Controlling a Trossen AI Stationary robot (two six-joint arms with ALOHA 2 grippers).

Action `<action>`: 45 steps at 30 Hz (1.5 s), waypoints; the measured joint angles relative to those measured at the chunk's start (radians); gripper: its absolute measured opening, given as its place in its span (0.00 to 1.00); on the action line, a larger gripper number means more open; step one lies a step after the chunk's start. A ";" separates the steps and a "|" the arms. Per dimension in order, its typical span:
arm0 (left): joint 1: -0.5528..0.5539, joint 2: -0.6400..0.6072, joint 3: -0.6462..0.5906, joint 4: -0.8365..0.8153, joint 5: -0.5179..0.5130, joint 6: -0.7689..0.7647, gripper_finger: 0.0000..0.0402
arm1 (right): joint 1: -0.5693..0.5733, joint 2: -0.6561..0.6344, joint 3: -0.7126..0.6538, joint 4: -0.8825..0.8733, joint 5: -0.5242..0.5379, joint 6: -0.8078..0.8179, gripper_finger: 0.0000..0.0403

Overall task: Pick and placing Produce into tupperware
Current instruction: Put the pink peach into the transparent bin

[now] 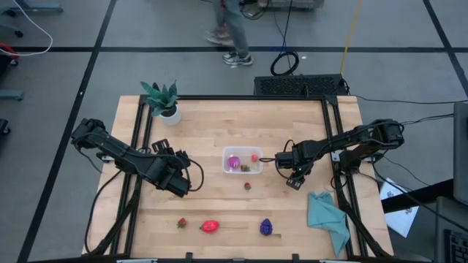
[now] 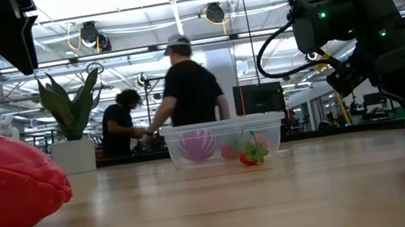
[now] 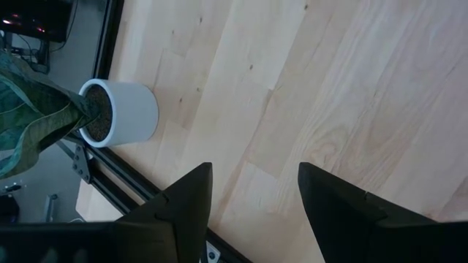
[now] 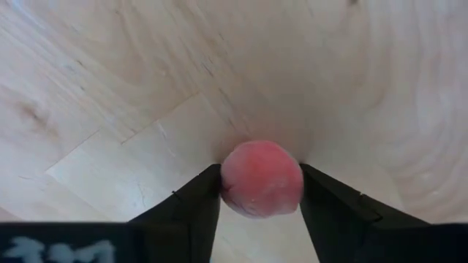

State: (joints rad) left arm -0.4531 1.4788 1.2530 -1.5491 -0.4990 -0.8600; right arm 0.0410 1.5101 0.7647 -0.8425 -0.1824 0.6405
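My right gripper (image 4: 259,174) stands right of the tupperware (image 1: 228,169), pointing down, shut on a pink-red round fruit (image 4: 262,191). The clear tupperware holds a magenta ball (image 1: 233,161) and a small red piece (image 1: 254,155). A little strawberry (image 1: 247,185) lies on the table just in front of it. Near the front edge lie another small strawberry (image 1: 181,223), a bigger red fruit (image 1: 210,226) and a dark purple cluster (image 1: 266,227). My left gripper (image 3: 254,183) hangs open over bare wood at the left, holding nothing. My right gripper pinches the round fruit between its two fingers, one on each opposite side (image 4: 227,184). The fingers come from above, pointing down at the wooden table. Whether the fruit rests on the wood or is lifted clear, I cannot tell.
A potted green plant (image 1: 162,101) stands at the far left corner, its white pot (image 3: 124,111) also in the left wrist view. A teal cloth (image 1: 327,219) lies at the front right. People stand in the room beyond the table.
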 joint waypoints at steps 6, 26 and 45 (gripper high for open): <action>0.000 0.000 0.000 0.002 0.000 0.000 0.52 | 0.000 0.000 0.000 0.001 0.001 -0.001 0.34; 0.000 0.000 0.000 0.009 -0.001 0.010 0.52 | -0.021 -0.227 0.100 0.147 0.030 -0.015 0.33; 0.000 0.000 0.000 0.010 -0.001 0.017 0.52 | -0.120 0.016 0.533 0.163 0.025 -0.372 0.33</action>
State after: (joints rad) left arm -0.4530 1.4784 1.2530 -1.5391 -0.5003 -0.8429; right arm -0.0790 1.5263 1.2972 -0.6797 -0.1577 0.2688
